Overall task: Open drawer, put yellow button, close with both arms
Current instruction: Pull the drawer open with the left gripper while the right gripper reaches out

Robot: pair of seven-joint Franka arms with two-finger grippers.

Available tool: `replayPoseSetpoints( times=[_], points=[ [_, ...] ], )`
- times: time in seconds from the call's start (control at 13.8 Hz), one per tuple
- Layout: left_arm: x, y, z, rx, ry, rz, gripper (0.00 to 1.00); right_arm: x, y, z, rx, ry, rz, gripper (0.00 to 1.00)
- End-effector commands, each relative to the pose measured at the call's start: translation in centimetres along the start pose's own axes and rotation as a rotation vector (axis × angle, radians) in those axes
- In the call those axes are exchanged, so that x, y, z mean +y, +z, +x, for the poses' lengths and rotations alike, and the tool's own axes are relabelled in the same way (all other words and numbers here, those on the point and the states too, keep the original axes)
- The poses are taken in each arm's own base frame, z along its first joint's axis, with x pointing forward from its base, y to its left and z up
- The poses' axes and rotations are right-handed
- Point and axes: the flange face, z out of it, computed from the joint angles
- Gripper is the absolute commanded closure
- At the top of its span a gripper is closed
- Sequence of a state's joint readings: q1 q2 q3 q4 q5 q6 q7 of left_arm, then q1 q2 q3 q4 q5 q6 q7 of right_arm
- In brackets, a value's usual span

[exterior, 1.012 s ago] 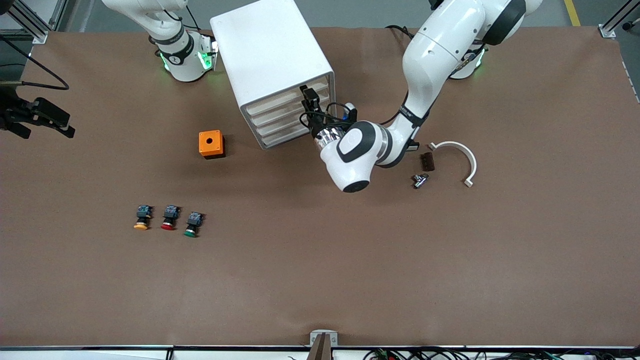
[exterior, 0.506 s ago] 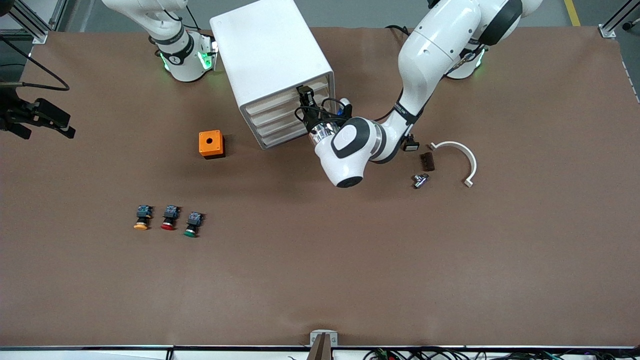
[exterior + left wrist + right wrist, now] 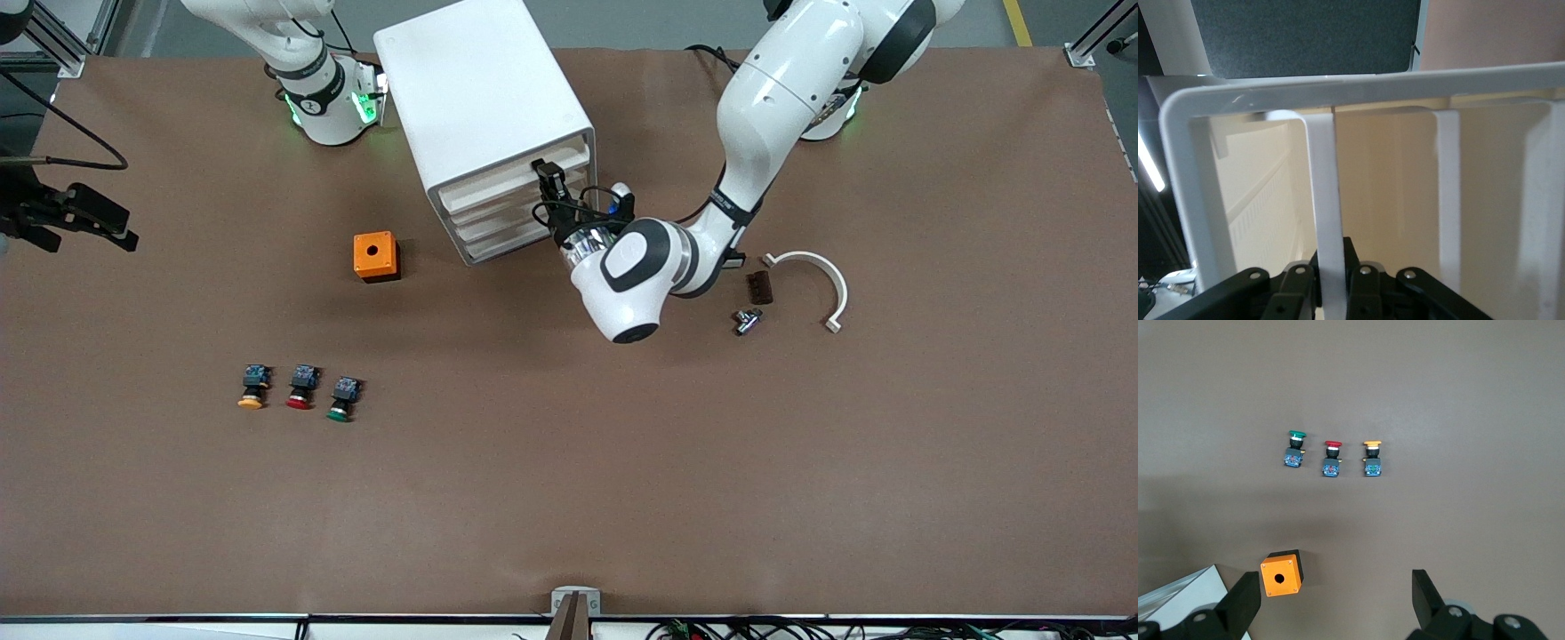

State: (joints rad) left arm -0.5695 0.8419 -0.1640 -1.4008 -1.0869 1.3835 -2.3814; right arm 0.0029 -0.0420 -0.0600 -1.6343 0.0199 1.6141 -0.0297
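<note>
The white cabinet [image 3: 480, 98] stands near the robots' bases, its four drawer fronts facing the front camera. My left gripper [image 3: 548, 175] [image 3: 1331, 267] is shut on the white front lip [image 3: 1327, 200] of the uppermost drawer [image 3: 498, 175]. The yellow button [image 3: 252, 391] [image 3: 1372, 457] lies on the table nearer the front camera, first in a row with a red [image 3: 301, 388] and a green one [image 3: 341, 400]. My right gripper [image 3: 1335, 587] hangs open high over the table with nothing between its fingers.
An orange box [image 3: 376, 256] [image 3: 1280, 573] with a round hole sits beside the cabinet. Toward the left arm's end lie a white curved piece [image 3: 822, 271], a small dark block [image 3: 759, 286] and a metal part [image 3: 747, 320].
The left gripper pushed in to the uppermost drawer's front, shut on its lip, then drew back slightly from the cabinet. The right arm barely moved.
</note>
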Motion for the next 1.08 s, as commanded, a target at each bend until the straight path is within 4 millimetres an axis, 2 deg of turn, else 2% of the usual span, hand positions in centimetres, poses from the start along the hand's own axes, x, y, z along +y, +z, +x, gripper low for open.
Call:
replayPoseSetpoints(
  times=[0.0,0.29,0.51,0.65,0.8,0.87,0.94,1.01],
  points=[
    [0.2,-4.6,0.9,-0.091,0.010,-0.025,0.91,0.1,0.7,0.5,-0.012,0.057,-0.009,0.00],
    [1.1,-10.2,2.9,-0.187,-0.011,-0.064,0.87,0.6,3.4,1.4,-0.008,0.061,-0.020,0.00],
    [1.5,-13.3,4.1,-0.232,-0.027,-0.114,0.79,0.6,5.9,2.2,-0.003,0.061,-0.023,0.00],
    [1.3,-14.2,4.3,-0.244,-0.025,-0.121,0.66,0.7,8.3,3.0,0.003,0.056,-0.025,0.00],
    [1.2,-14.4,4.5,-0.243,-0.014,-0.131,0.28,0.8,10.8,3.6,0.020,0.050,-0.026,0.00],
    [1.1,-14.6,4.6,-0.239,0.009,-0.142,0.06,1.0,12.6,3.9,0.023,0.051,-0.027,0.00],
    [0.7,-15.3,4.5,-0.242,0.051,-0.160,0.00,1.2,14.6,4.4,0.035,0.052,-0.029,0.00],
    [0.6,-16.1,4.7,-0.244,0.094,-0.183,0.00,1.4,16.7,4.6,0.049,0.052,-0.030,0.00]
  ],
)
